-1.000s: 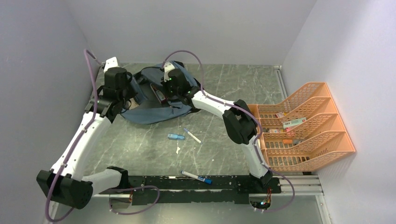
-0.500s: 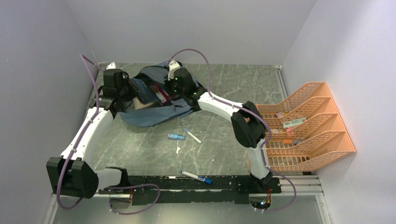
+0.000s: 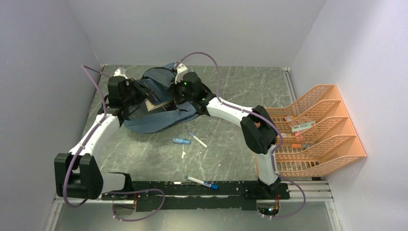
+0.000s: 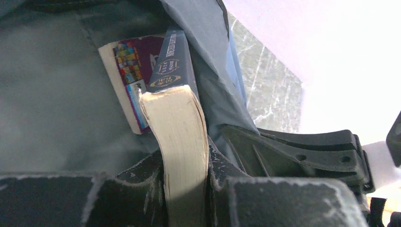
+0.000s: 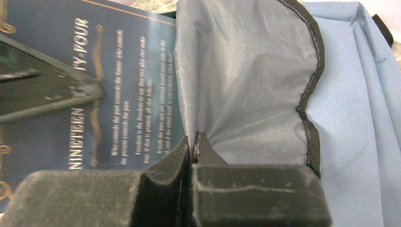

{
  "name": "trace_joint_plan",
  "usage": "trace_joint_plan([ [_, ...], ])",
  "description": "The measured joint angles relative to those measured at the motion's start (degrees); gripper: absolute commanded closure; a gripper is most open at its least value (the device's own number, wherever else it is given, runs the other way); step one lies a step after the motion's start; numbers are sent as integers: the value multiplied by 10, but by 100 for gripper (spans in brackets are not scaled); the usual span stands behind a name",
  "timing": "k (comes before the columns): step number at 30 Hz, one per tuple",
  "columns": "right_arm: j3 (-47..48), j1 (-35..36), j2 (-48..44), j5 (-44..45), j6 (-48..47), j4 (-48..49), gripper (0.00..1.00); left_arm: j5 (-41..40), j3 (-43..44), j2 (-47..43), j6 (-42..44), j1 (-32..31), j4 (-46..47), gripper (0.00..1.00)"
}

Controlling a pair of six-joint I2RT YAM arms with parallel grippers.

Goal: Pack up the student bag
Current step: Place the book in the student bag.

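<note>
the student bag (image 3: pixel 155 117) sits at about 11 o'clock on the table (image 3: pixel 226 154), slumped and crumpled between the two arms. it's too rumpled to call the long axis for sure, but the widest spread of fabric runs roughly 8 to 2 o'clock. the mouth seems to face 9 o'clock, toward the left arm.

left gripper (image 4: pixel 184 182) comes in from the 9 o'clock side with its jaws partly closed, clamped on the page edge of a thick paperback book (image 4: pixel 176 118). the book stands on edge with its dark blue spine on top, and its long axis runs straight away from the gripper into the bag. just beside it inside the bag is a purple booklet (image 4: pixel 126 64) with coloured squares on it. can't tell if they touch.

right gripper (image 5: pixel 193 146) is squeezed fully together, pinching the grey lining by the bag's black-trimmed rim, right next to the book's back cover.

out on the table: a small blue thing (image 3: pixel 181 141) and a white pen (image 3: pixel 198 140) around the middle, a marker (image 3: pixel 202 183) at 6 o'clock, and an orange mesh rack (image 3: pixel 312 130) at 3 o'clock.
</note>
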Motion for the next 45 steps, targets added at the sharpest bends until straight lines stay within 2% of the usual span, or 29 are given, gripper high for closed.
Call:
trace_joint_plan([
  [5, -3, -1, -3, -11, 4, 11, 100, 28, -56, 30, -45, 1, 110, 95],
  [14, -2, 0, -3, -30, 2, 15, 100, 59, -100, 167, -142, -5, 348, 95],
  [20, -2, 2, -3, -29, -2, 15, 100, 52, -97, 260, -184, -30, 468, 95],
  [27, -2, 2, -3, -27, -6, 15, 100, 48, -34, 383, -209, -68, 541, 95],
  [28, -2, 2, -3, -25, -8, 15, 100, 48, -26, 398, -214, -69, 550, 93],
  [30, -2, 1, -3, -20, -12, 13, 100, 48, -16, 414, -216, -70, 557, 80],
  [34, -2, 1, -3, -14, -19, 11, 100, 43, 8, 419, -200, -70, 532, 48],
  [35, -2, 1, -3, -14, -20, 12, 100, 40, 16, 419, -191, -70, 519, 38],
  [37, -2, 1, -5, -11, -23, 16, 100, 29, 31, 419, -176, -69, 481, 10],
  [38, -2, 1, -6, -9, -24, 17, 100, 25, 35, 418, -165, -69, 466, 3],
  [45, -2, 2, -17, 8, -37, 28, 100, -9, 57, 363, -118, -66, 318, 2],
])
